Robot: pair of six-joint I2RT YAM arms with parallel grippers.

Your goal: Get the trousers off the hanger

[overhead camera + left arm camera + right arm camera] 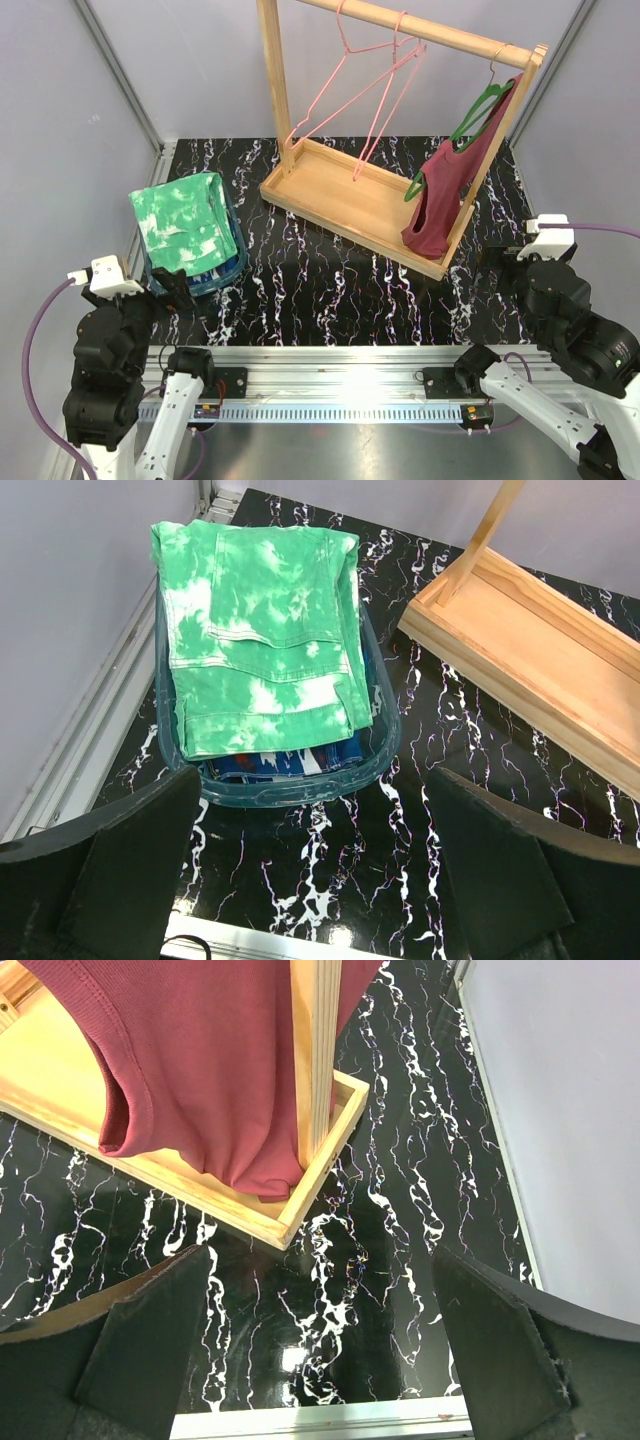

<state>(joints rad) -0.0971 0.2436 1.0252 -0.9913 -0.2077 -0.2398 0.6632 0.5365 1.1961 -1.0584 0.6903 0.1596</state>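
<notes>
In the top view, the green trousers point(185, 225) are seen folded on top of a blue basket point(228, 270) at the left of the worktop point(340, 300), close to the wooden rack point(340, 195). There, two pink hangers point(352, 98) hang bare and a green hanger point(478, 103) carries only the maroon garment point(445, 200), so the removal is judged done. In the left wrist view, the left jaws are spread wide and empty just short of the basket, and the dark blue trousers point(285, 765) are glimpsed beneath the green pair. In the right wrist view, the right jaws are likewise parted around nothing, near the hem of the maroon cloth. The trousers are judged soft, limp and fairly light. A thick folded edge or the waistband would be best pinched, since a single layer would let the fold spill open.
</notes>
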